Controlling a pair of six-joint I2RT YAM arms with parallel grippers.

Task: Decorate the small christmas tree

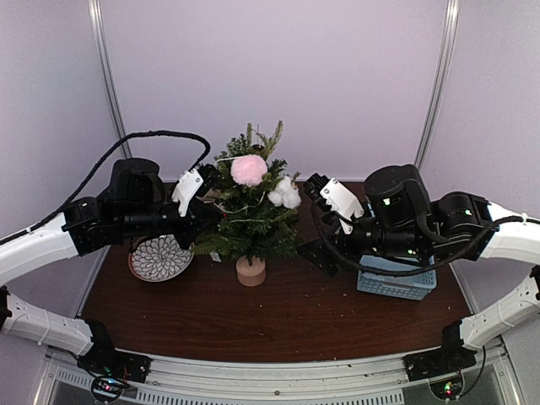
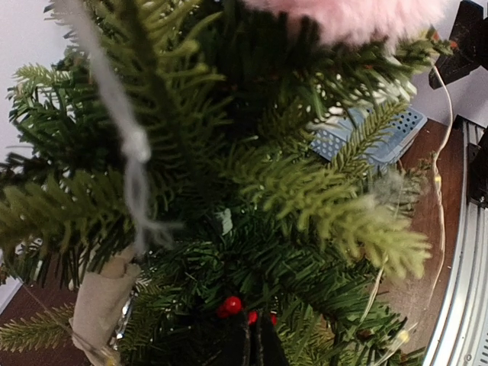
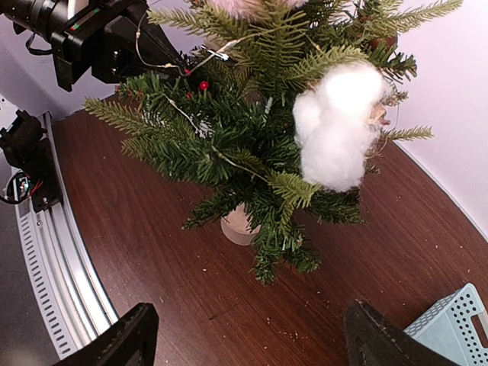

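Observation:
The small christmas tree (image 1: 251,211) stands mid-table on its pale stump (image 1: 251,271). It carries a pink pompom (image 1: 249,170) near the top, a white cotton ball (image 1: 285,193) on the right and a thin light wire (image 3: 191,114). My left gripper (image 1: 216,208) is pushed into the tree's left side. In the left wrist view its jaws (image 2: 255,345) are together on a red berry sprig (image 2: 232,305) among the branches. My right gripper (image 1: 310,218) is open and empty right of the tree, its fingers spread wide (image 3: 248,320) above bare table.
A patterned plate (image 1: 160,257) lies left of the tree under the left arm. A pale blue basket (image 1: 396,283) sits at the right under the right arm and also shows in the right wrist view (image 3: 454,324). A metal rail (image 3: 53,252) runs along the near edge.

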